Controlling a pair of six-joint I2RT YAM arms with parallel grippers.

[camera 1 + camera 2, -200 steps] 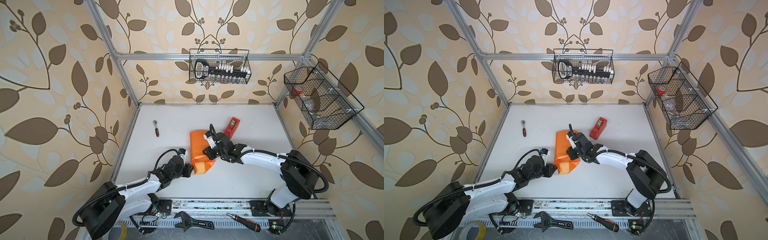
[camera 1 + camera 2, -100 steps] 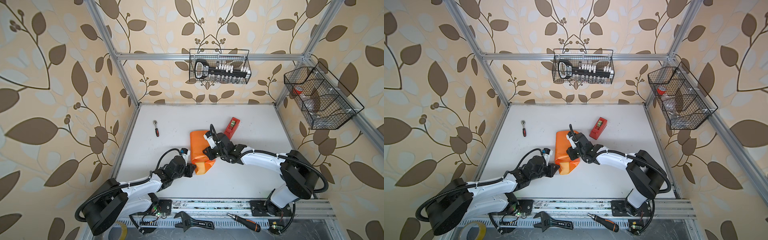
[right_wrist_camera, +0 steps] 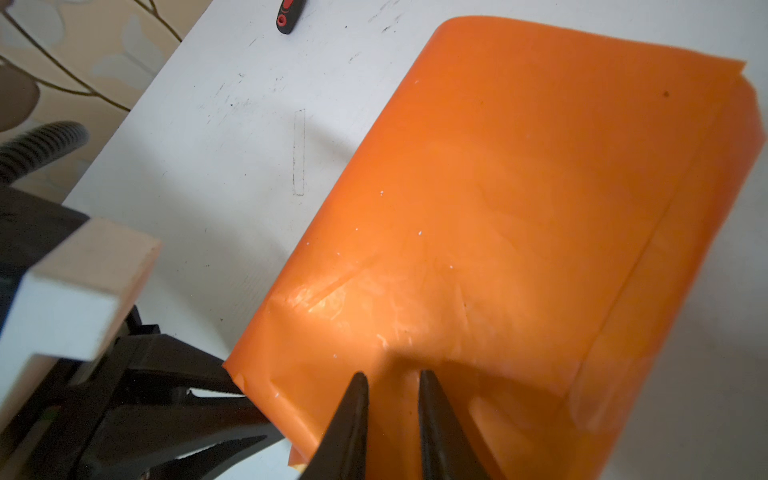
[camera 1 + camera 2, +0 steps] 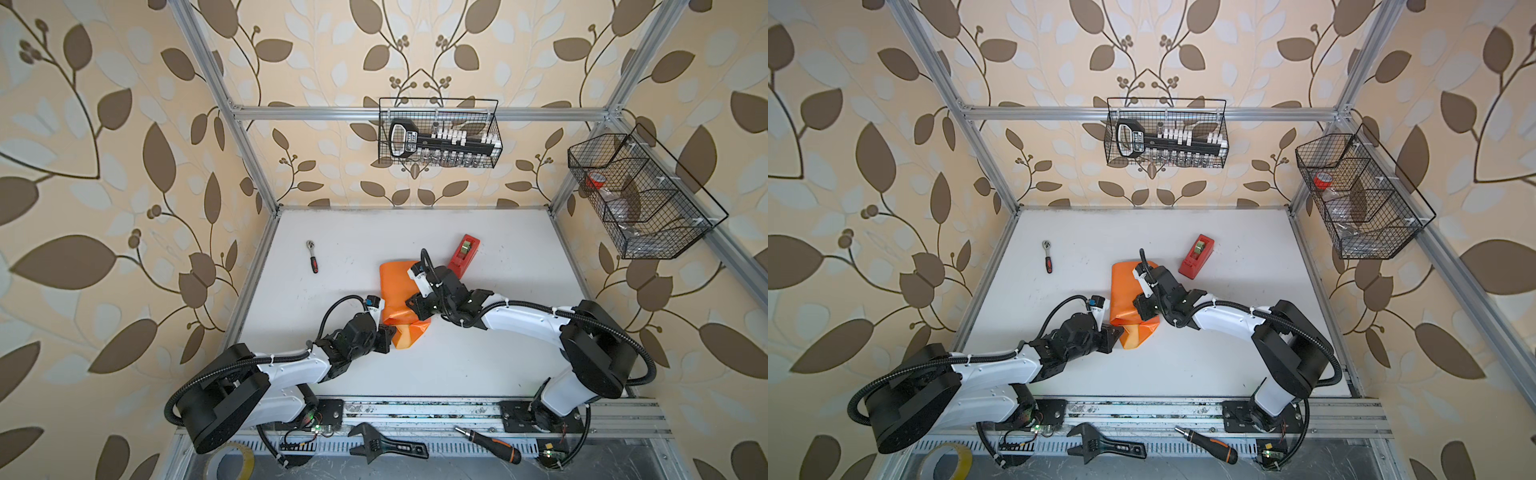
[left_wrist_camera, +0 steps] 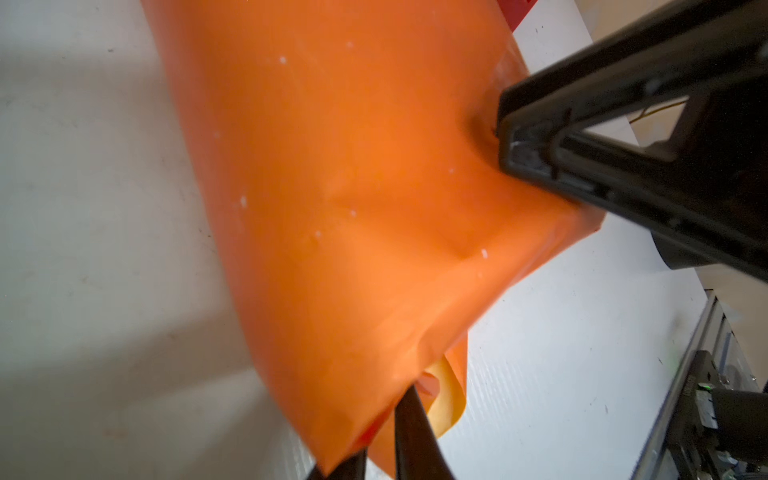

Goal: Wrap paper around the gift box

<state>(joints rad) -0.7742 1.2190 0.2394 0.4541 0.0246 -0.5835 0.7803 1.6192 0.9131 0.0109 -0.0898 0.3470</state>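
1. Nearest the front edge of the worktop [image 4: 457, 365], the left gripper [image 4: 390, 336] is clamped on the loose near end of the paper [image 4: 395, 286]. The left wrist view shows the orange corner caught between its fingers [image 5: 415, 432], with the yellow inner face curling out beside them. This hold probably serves to pull the end flap taut and stop it from springing open.

2. Just beyond, the right gripper [image 4: 415, 307] bears down on top of the paper. Its jaws stand a narrow gap apart and grasp nothing. The tip dents the sheet, which suggests it acts as a weight that pins the fold in place.

3. The paper lies folded over near the middle of the worktop, orange face up. The gift box is not visible; it is probably under the fold.

4. The red tape dispenser [image 4: 464, 254] sits beside the paper's far end, towards the back right corner, within reach for sealing.

5. A ratchet [image 4: 311, 257] lies well apart, near the left edge.
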